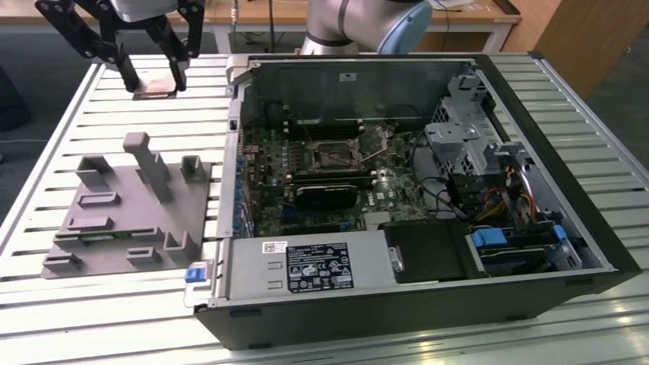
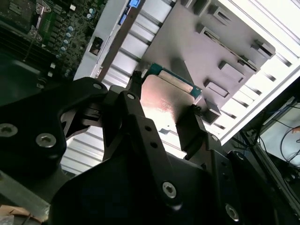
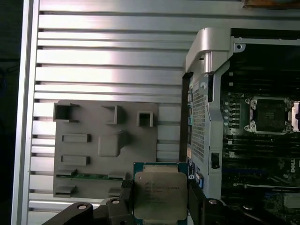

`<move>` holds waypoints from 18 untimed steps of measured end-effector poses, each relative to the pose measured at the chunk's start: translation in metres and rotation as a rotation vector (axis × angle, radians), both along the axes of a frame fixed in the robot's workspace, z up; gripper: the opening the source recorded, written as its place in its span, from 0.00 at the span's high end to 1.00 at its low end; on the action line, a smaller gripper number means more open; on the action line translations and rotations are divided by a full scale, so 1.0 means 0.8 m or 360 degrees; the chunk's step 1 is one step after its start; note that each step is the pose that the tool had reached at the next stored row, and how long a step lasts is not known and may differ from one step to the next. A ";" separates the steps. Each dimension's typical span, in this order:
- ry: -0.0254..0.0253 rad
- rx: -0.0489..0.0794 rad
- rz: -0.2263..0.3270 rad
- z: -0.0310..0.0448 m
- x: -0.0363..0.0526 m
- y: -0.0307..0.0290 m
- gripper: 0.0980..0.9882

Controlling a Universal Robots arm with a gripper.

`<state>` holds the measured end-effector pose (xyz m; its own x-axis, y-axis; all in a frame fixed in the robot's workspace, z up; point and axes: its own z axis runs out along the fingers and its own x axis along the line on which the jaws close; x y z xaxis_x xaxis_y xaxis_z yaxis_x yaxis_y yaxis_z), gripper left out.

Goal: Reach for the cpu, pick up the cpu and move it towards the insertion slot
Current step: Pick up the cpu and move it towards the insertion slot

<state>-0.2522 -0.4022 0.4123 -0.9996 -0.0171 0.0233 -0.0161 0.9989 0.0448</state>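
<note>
Black hand (image 3: 157, 199) pinching thin square silvery cpu (image 3: 158, 194), apparently above ribbed table (image 3: 108, 61); grey fixture (image 3: 105, 145) below.

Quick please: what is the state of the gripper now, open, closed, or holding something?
Gripper: closed on the cpu, held in the air above the slatted table.

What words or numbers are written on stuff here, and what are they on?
Black label on the power supply: too small to read.
White sticker beside it: too small to read.
Faint print on the cpu held in the gripper: blurred.
No text reads clearly.
</note>
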 end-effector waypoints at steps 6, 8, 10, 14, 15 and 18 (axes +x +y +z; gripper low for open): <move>0.00001 0.0000 0.0000 0.0001 0.013 0.0000 0.50; 0.00000 0.0000 0.0000 0.0000 0.017 0.0000 0.50; 0.00001 0.0000 0.0000 0.0000 0.022 0.0000 0.50; 0.00000 0.0000 0.0000 0.0000 0.030 0.0000 0.50; 0.00000 0.0000 0.0000 0.0000 0.033 0.0000 0.50; 0.00001 0.0000 0.0000 0.0000 0.040 0.0000 0.50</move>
